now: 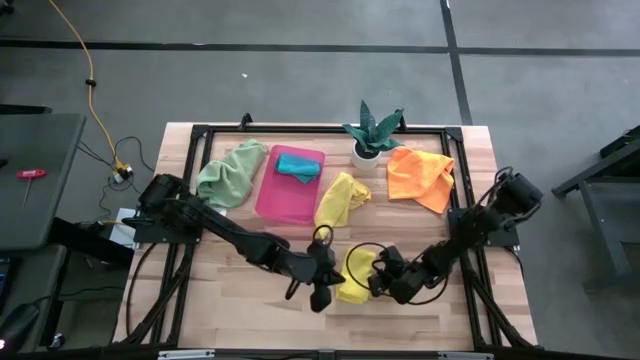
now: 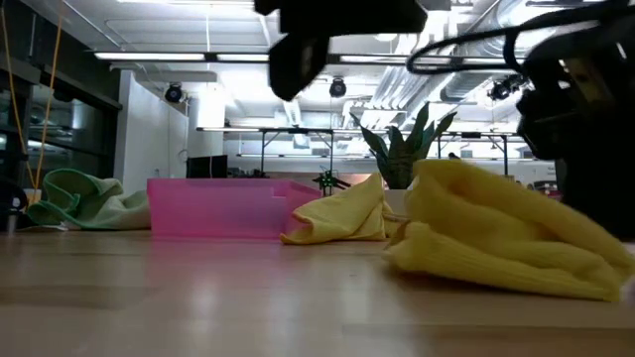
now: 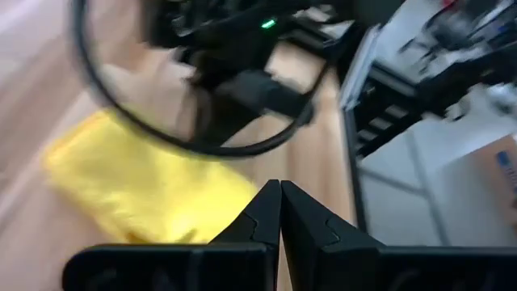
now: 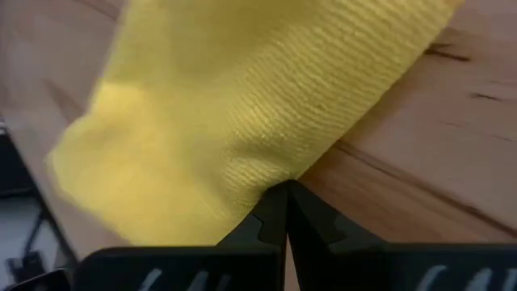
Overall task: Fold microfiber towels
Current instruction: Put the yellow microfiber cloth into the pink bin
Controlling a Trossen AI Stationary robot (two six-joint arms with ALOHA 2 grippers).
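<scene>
A folded yellow microfiber towel [image 1: 355, 276] lies on the table near its front edge, between my two grippers. My left gripper [image 1: 322, 294] hovers shut just left of it, above the table, with nothing between its fingers [image 3: 280, 204]. My right gripper [image 4: 283, 192] is shut at the towel's right edge, slanting down. Farther back lie a second yellow towel [image 1: 340, 200], an orange one [image 1: 420, 175] and a pale green one [image 1: 232, 172]. A teal towel [image 1: 297, 165] rests on the pink tray [image 1: 280, 200]. My right gripper meets the yellow towel's edge [image 4: 271, 179] with its shut fingertips, coming slanting down from the table's right side. The edge bulges around the tips. I cannot tell whether any cloth is caught between the fingers. The towel lies on the table.
A potted plant [image 1: 372, 135] stands at the back between the tray and the orange towel. A black frame [image 1: 300, 128] runs round the table's edges. Bare wood [image 1: 230, 300] lies at the front left.
</scene>
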